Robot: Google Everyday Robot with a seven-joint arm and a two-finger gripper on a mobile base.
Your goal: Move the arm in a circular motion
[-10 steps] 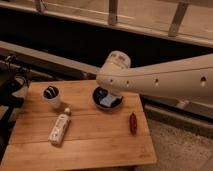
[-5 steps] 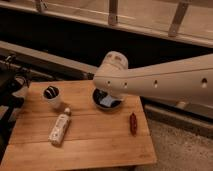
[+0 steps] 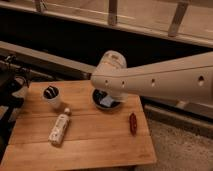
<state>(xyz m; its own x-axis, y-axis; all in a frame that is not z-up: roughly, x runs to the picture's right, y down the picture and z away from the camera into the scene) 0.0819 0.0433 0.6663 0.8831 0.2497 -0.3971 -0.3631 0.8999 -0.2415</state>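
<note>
The arm (image 3: 155, 80) is thick, cream-white and rounded, with small dark screw holes. It reaches in from the right edge to the middle of the camera view. Its bulbous end joint (image 3: 111, 65) hangs over the back of a wooden table (image 3: 100, 147), high above a dark bowl (image 3: 106, 102). The gripper is hidden behind this joint, so I do not see it.
On the table stand a white cup with dark contents (image 3: 51, 95) at the left, a white bottle lying on its side (image 3: 59, 129), and a small red-brown item (image 3: 133, 123) at the right. Black equipment (image 3: 10, 85) sits left of the table. A dark ledge and railing run behind.
The arm's end joint has shifted slightly to the left and a little down over the bowl. The objects on the table have not moved.
</note>
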